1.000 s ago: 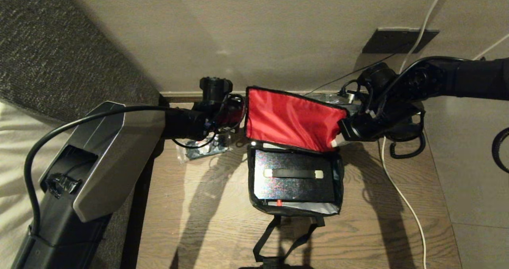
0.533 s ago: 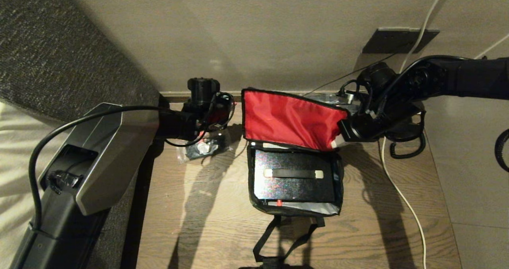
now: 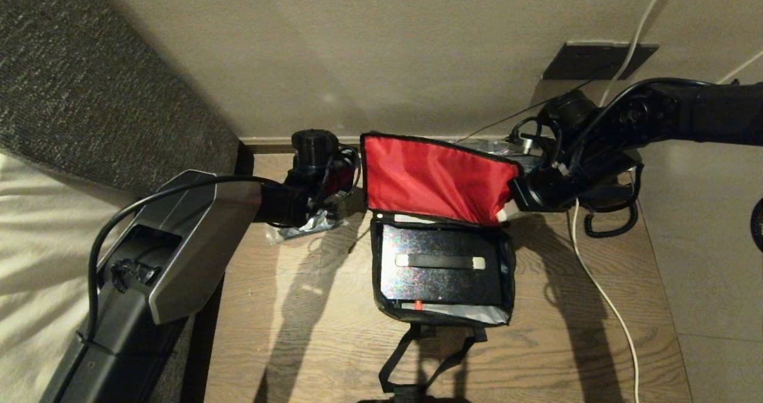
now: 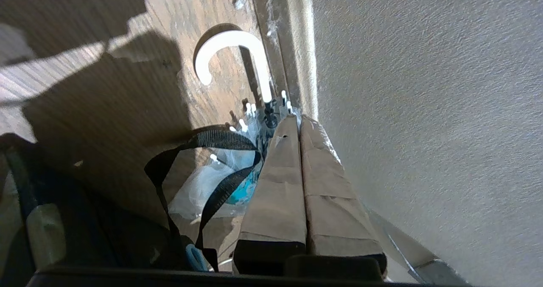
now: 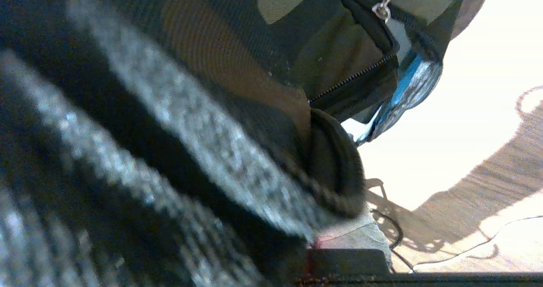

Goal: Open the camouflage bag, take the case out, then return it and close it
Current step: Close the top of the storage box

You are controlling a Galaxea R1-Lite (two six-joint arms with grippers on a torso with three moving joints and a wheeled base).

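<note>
The camouflage bag [image 3: 505,272] lies open on the wooden top, its red-lined flap [image 3: 438,179] standing up at the back. Inside lies the case [image 3: 441,284], flat and speckled black, with its strap handle [image 3: 440,261] and small red latch [image 3: 418,303] showing. My right gripper [image 3: 505,212] is shut on the flap's right edge and holds it up. In the right wrist view the bag's camouflage fabric [image 5: 237,45] fills the frame above one finger pad [image 5: 360,240]. My left gripper [image 4: 298,120] is shut and empty, off the bag's back left corner near the wall.
A clear plastic packet [image 3: 301,227] lies under the left wrist, with a black strap loop [image 4: 203,140] over it. A white hook-shaped piece [image 4: 225,49] lies by the wall. A white cable [image 3: 602,295] and a coiled black cord [image 3: 608,221] run at the right. The bag's strap [image 3: 429,355] trails forward.
The left forearm has swung inward toward the table and its wrist has tipped over the packet. The right gripper keeps the flap up, almost still.
</note>
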